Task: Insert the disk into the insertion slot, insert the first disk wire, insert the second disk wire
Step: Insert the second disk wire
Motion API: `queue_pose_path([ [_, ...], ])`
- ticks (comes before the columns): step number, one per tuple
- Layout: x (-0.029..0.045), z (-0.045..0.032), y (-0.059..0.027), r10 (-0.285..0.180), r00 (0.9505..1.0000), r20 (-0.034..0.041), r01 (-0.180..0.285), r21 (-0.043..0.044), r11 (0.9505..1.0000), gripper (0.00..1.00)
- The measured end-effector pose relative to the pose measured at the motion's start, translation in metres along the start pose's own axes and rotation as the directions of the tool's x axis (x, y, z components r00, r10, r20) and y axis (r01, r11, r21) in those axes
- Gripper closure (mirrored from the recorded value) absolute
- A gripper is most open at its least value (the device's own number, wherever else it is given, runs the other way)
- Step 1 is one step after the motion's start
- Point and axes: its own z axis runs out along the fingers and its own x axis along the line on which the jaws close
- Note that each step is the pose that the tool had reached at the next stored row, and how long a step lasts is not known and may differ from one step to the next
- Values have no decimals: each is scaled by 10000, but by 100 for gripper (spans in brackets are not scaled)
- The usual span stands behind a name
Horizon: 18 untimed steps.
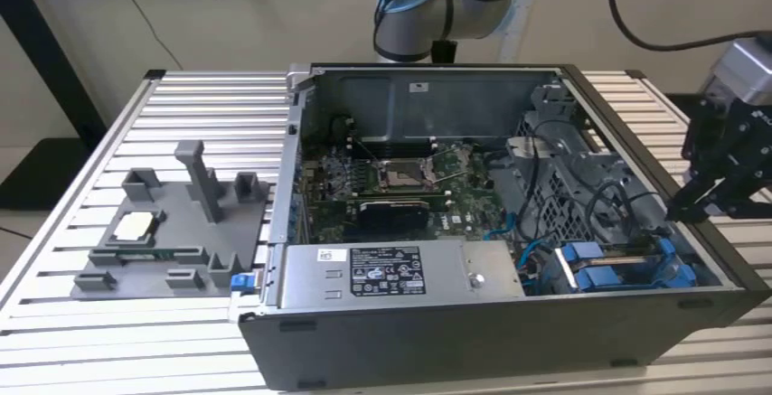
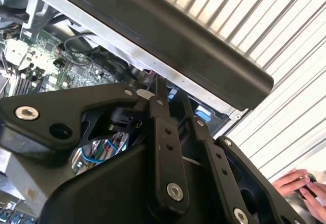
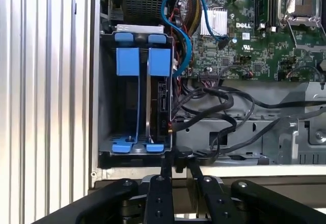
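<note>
An open computer case [image 1: 483, 341] is laid on the slatted table [image 1: 181, 106]. The insertion slot [image 3: 108, 107] is found in the corner of the case, at the lower right of the exterior view.

The disk [image 3: 162, 99] is seated in that slot. It is stood on its edge and held by its blue frame [image 3: 159, 61]. It is probably kept on edge so that it can be slid along the slot's sides. A second blue frame [image 3: 127, 61] is set just beside it, and no disk can be made out in that one.

The plug side of the disk is turned toward the middle of the case, most likely so that the wires can reach it. Black wires [image 3: 214, 102] and a blue wire [image 3: 178, 10] are bunched near that side, between the disk and the green board [image 3: 265, 46]. Whether any wire is plugged into the disk cannot be told.

The hand [image 3: 177, 160] is held by the case wall next to the slot, at the exterior view's right. Its fingers are slightly parted, and nothing is pinched between them. It is perhaps kept there so that the slot is left open to view.

A person's fingers [image 2: 300, 183] are seen over the table in the second wrist view.
</note>
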Motion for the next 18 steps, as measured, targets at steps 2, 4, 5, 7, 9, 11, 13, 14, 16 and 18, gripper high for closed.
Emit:
queue_pose_path([
  [2, 0, 1, 5, 54, 10000, 55, -54, -14, 10000, 73],
  [4, 0, 2, 11, 141, 9999, 83, -141, -29, 9999, 73],
  [5, 0, 2, 13, 180, 9998, 86, -180, -43, 9998, 73],
  [7, 1, 3, 23, 262, 9996, 91, -261, -75, 9996, 73],
  [9, 1, 2, 33, 337, 9994, 92, -336, -98, 9994, 73],
  [11, 1, 4, 46, 409, 9991, 96, -408, -114, 9991, 73],
  [13, 1, 5, 57, 481, 9988, 107, -479, -118, 9988, 73],
  [14, 1, 5, 61, 509, 9986, 124, -508, -117, 9986, 73],
  [16, 0, 7, 69, 561, 9983, 163, -560, -114, 9984, 76],
  [18, 1, 8, 80, 603, 9979, 226, -600, -113, 9981, 76],
])
